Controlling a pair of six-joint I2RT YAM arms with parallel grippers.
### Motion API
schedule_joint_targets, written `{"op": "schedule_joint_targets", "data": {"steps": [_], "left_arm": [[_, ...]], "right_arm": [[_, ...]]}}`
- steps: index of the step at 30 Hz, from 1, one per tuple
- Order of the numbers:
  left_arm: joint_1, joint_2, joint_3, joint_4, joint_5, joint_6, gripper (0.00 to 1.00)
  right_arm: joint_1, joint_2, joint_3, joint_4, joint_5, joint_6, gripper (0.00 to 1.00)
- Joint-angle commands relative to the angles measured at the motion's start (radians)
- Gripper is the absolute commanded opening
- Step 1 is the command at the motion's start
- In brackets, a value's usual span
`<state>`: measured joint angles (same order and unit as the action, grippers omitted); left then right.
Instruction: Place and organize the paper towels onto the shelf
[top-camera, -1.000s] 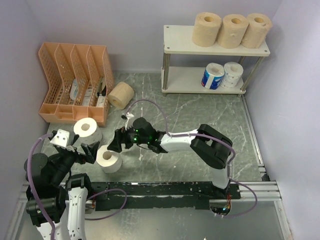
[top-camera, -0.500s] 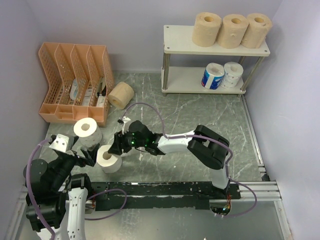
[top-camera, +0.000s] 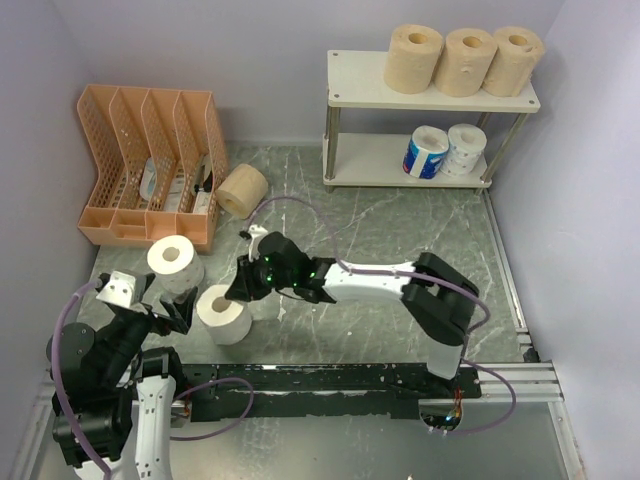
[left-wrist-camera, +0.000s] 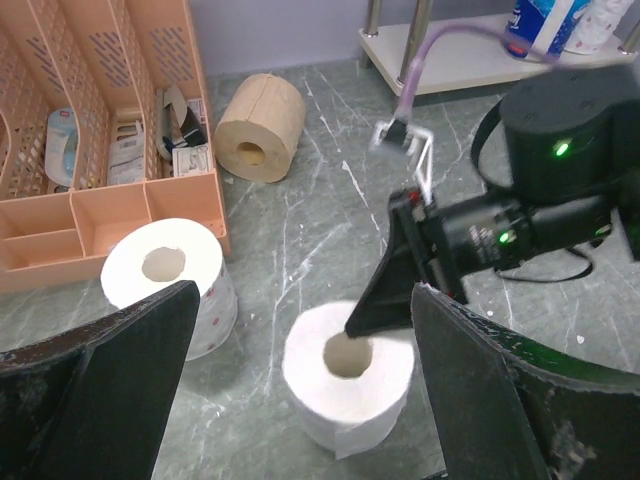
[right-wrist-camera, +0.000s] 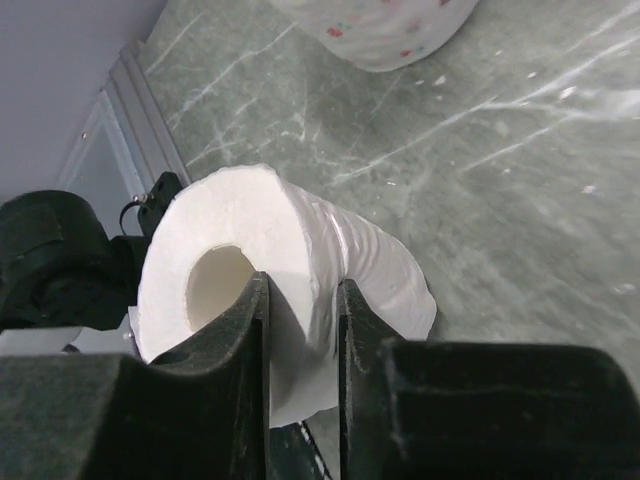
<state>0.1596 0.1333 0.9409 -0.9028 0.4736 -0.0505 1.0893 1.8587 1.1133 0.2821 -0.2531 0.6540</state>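
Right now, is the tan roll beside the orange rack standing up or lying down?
Lying on its side: on the tan roll the hollow core faces sideways, not upward.

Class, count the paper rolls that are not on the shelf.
3: a tan roll lying beside the orange organizer, a dotted white roll standing at its front, and a plain white roll gripped by the right gripper. None looks hidden.

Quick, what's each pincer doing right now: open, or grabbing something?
Left pincer: open, holding nothing.
Right pincer: closed on the plain white paper towel roll, pinching its wall at the hollow core.
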Motion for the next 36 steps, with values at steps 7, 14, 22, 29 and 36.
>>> {"op": "schedule_joint_targets", "data": {"steps": [7, 14, 22, 29, 36], "left_arm": [[-0.001, -0.027, 0.004, 0.02, -0.032, -0.017, 0.99], [0.0, -0.023, 0.004, 0.021, -0.025, -0.014, 0.99], [-0.001, -0.014, 0.003, 0.021, -0.017, -0.012, 0.99], [0.002, -0.021, 0.004, 0.02, -0.028, -0.015, 0.99], [0.005, -0.024, 0.005, 0.02, -0.03, -0.017, 0.99]], "right_arm": [[-0.126, -0.322, 0.452, -0.579, 0.405, -0.157, 0.0], [-0.368, -0.386, 0.667, -0.623, 0.515, -0.178, 0.0], [-0.583, -0.2, 0.953, -0.559, 0.456, -0.1, 0.0], [-0.657, 0.017, 1.197, -0.526, 0.449, -0.046, 0.0], [-0.714, 0.15, 1.328, -0.508, 0.519, -0.02, 0.0]]}}
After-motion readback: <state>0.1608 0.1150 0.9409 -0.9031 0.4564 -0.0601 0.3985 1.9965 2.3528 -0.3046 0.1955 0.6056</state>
